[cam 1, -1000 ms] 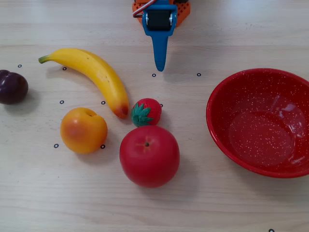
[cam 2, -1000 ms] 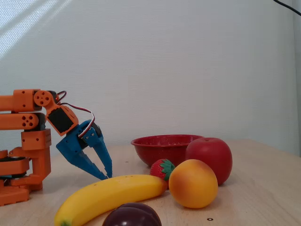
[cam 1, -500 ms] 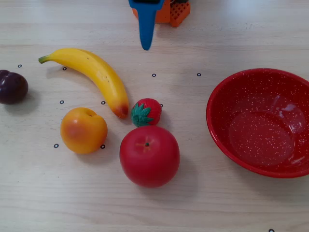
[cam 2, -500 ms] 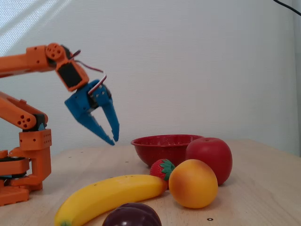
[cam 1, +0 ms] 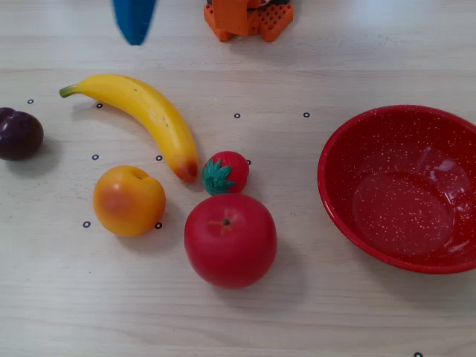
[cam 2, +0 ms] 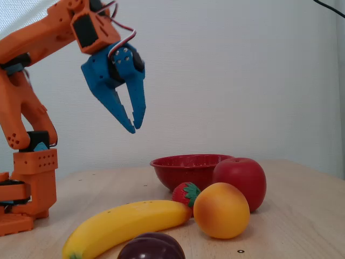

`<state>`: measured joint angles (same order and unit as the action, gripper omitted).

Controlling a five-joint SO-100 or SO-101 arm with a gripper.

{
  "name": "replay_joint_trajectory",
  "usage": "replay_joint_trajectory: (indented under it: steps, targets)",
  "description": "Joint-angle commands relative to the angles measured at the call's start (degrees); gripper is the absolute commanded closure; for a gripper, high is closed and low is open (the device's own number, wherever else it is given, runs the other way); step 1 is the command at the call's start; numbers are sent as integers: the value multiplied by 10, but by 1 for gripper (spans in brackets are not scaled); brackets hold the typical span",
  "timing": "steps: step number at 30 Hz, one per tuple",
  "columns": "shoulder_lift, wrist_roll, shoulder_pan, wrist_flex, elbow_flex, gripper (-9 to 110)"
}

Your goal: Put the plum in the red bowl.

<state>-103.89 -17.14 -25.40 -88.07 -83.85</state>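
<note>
The plum (cam 1: 18,134) is small, dark purple and glossy, and lies at the table's far left edge in a fixed view. In the low fixed view the plum (cam 2: 151,247) sits at the bottom, in front of the banana. The red bowl (cam 1: 327,186) with white speckles stands empty at the right; side-on, the red bowl (cam 2: 183,164) is behind the fruits. My blue gripper (cam 2: 135,128) hangs high in the air, pointing down, its fingertips nearly touching and holding nothing. From above, the gripper (cam 1: 134,37) shows only at the top edge, far from the plum.
A banana (cam 1: 145,115), an orange fruit (cam 1: 128,201), a strawberry (cam 1: 225,172) and a big red apple (cam 1: 230,239) lie between plum and bowl. The orange arm base (cam 1: 249,16) stands at the table's far edge.
The arm has lifted the gripper well above the table and swung it to the left in the top-down view. The fruits and bowl have not moved.
</note>
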Motion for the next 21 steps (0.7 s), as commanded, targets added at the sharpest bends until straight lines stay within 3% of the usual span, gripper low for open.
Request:
replay_joint_trajectory:
  steps: [1, 10, 13, 21]
  targets:
    - [49, -29, -47, -33, 137, 101]
    - [291, -133, -145, -122, 403, 100]
    - [356, -177, -171, -142, 464, 86]
    - [508, -276, -221, -146, 598, 69]
